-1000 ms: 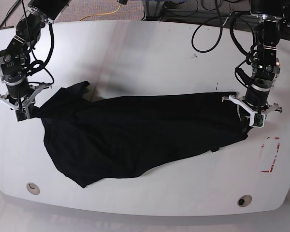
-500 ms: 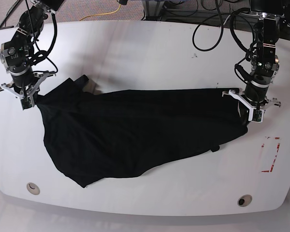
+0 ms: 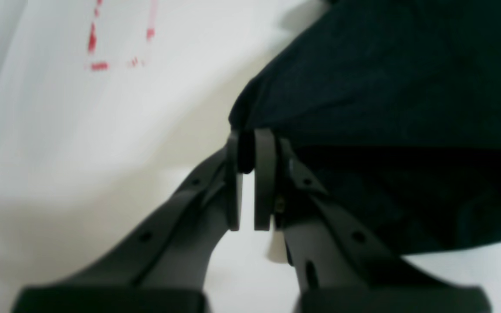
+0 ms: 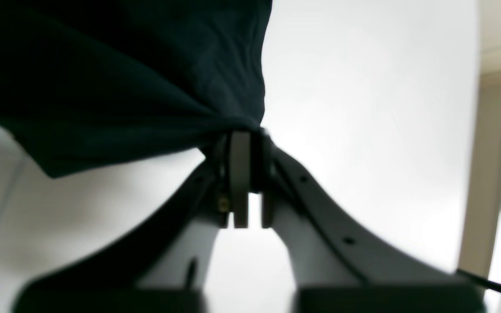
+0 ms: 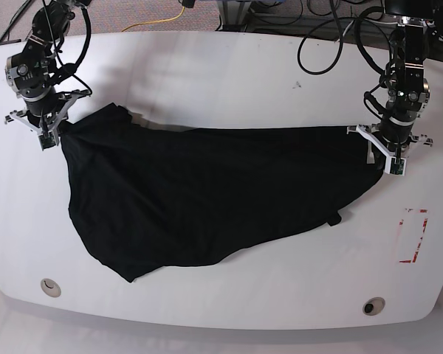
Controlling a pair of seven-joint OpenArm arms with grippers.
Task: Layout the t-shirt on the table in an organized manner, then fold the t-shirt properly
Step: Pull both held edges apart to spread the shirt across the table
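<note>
Layout step, base view, near to far. Near desk (image 5: 207, 302) edge: two round grommets (image 5: 50, 287), plus red dashed mark (image 5: 413, 236) at the view's right. Mid-desk: t-shirt (image 5: 207, 199), black, lies stretched across most of the desk width, lower hem drooping toward the near-left grommet, still bunched and uneven, not yet flat. Far ends: left gripper (image 5: 390, 157) (view's right) has its fingers (image 3: 264, 174) pinched shut on a t-shirt edge, per the left wrist view; right gripper (image 5: 50, 136) (view's left) has its fingers (image 4: 239, 174) likewise clamped on fabric at the other end. Judgement: cloth is being tensioned btwn both arms, w/ folding not begun. Next move likely calls for opening both grippers right away to release the cloth.
</note>
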